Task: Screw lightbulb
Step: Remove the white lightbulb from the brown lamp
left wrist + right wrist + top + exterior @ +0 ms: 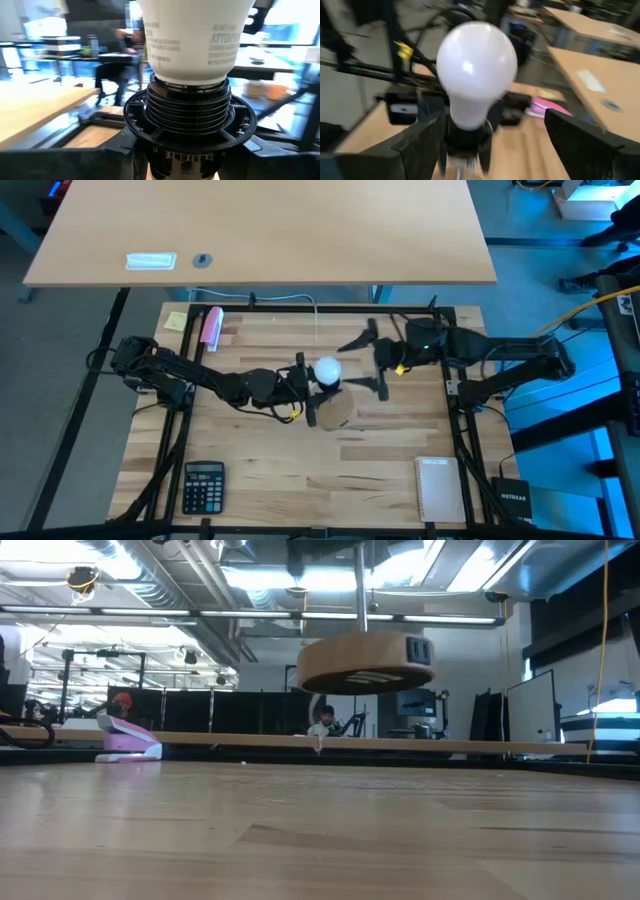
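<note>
Bulb (327, 368): white, frosted, seated in the black socket (187, 117) of a wooden disc (365, 664) held above the table (300, 460). Grey print on the neck, only "ATTENTI…" legible (the rest blurred).

Left gripper (300, 385): under the bulb, clamped on the socket.

Right gripper (372, 360): beside the bulb, fingers (582, 142) spread wide, clear of the glass.

Calculator (203, 485): well apart from the bulb, at the table's near edge.
</note>
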